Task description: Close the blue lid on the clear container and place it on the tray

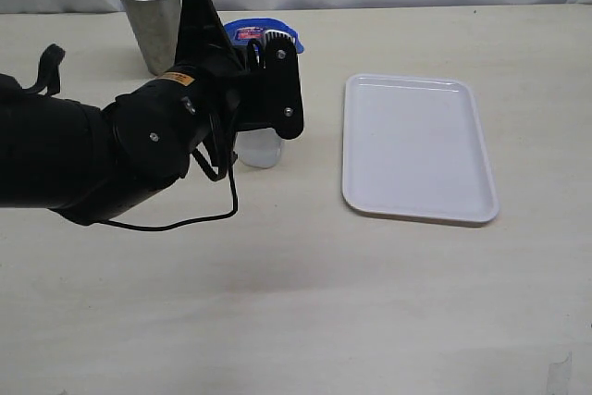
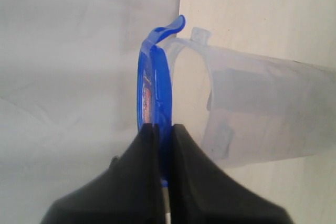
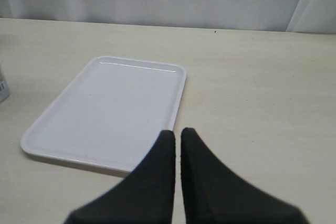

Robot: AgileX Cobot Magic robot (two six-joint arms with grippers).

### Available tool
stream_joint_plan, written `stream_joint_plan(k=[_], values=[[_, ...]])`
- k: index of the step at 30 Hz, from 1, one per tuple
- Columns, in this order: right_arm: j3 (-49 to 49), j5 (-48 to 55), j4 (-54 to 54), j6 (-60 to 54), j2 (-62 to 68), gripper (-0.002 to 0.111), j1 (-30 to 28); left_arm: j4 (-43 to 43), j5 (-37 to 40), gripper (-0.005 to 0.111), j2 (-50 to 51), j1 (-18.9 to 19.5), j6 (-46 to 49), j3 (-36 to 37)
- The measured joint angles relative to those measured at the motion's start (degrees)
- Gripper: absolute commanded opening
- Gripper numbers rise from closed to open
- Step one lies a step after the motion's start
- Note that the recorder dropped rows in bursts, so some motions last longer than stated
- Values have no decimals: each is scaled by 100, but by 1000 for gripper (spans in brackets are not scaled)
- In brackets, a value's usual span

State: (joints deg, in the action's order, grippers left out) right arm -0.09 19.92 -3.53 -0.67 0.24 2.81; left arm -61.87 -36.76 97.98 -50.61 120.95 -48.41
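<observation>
My left gripper is shut on the blue lid, which shows edge-on with one flap raised. The lid sits right at the mouth of the clear container; I cannot tell whether it is seated on the rim. In the exterior view the lid tops the upright container, which is mostly hidden behind the left gripper. The white tray lies to the right, bare. My right gripper is shut on nothing, held in the air well short of the tray; it is out of the exterior view.
A grey metal cup stands at the back left, just behind the left arm. Pale tabletop stretches across the front. A white curtain runs along the far edge.
</observation>
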Motion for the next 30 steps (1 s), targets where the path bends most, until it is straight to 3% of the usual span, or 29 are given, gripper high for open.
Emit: stream_joint_plan(k=[30], values=[[0,0,0,0,0,4,0,0,58,0,-77,0,0,4]])
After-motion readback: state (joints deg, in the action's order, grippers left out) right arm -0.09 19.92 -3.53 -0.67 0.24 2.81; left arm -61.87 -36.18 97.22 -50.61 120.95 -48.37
